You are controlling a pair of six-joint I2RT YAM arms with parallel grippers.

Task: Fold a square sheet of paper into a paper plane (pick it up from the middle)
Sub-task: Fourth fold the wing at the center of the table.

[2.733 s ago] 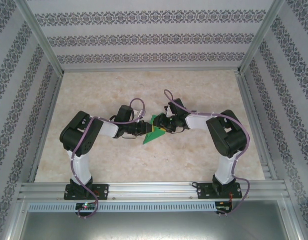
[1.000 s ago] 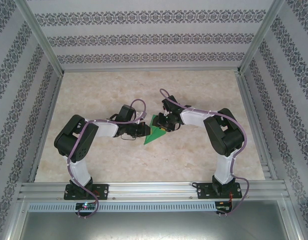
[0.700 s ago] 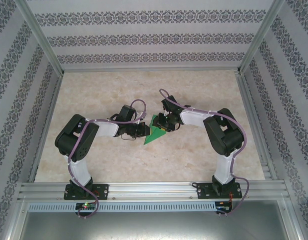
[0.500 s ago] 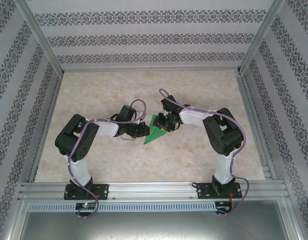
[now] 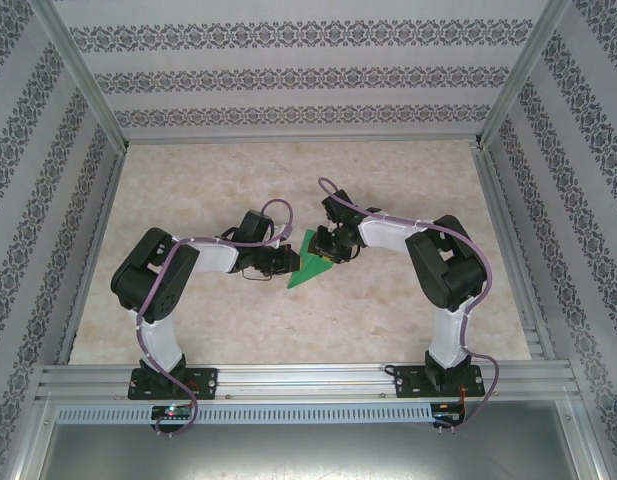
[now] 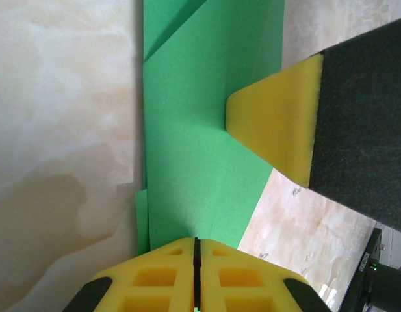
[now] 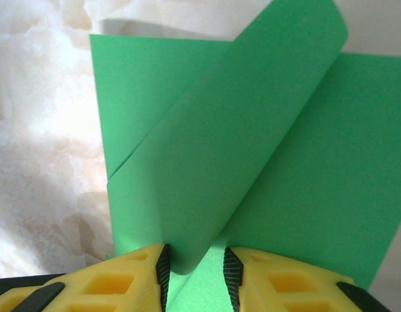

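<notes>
While the paper [image 5: 309, 262] sits mid-tabletop [image 5: 388, 320] between the two arms, partly folded with a point aimed toward the near edge, the right gripper [image 5: 333, 250] is doing the real work. Its jaws are closing around the end of a flap [image 7: 239, 130] that curls up and over the flat layer underneath.

The left gripper [image 5: 284, 260] has its jaws clenched together, tips down at the paper's left edge. I read that as a hold-down rather than a grasp, but I honestly can't tell if a layer is caught in there.

Stuff I'd worry about from here:

- The flap is just a soft roll, with no crease yet. If the right arm lays it down off line, the fold goes crooked and the plane ends up lopsided.
- If it tugs too hard, the paper probably slides out from under the left tips. Thin paper on that marble-look top won't have much grip, so the whole thing could rotate.
- The jaws are closing right at the flap's end, so it could slip free and spring back.
- From the left wrist, a right finger [image 6: 278, 123] looks close over the paper, so the grippers could bump.
</notes>
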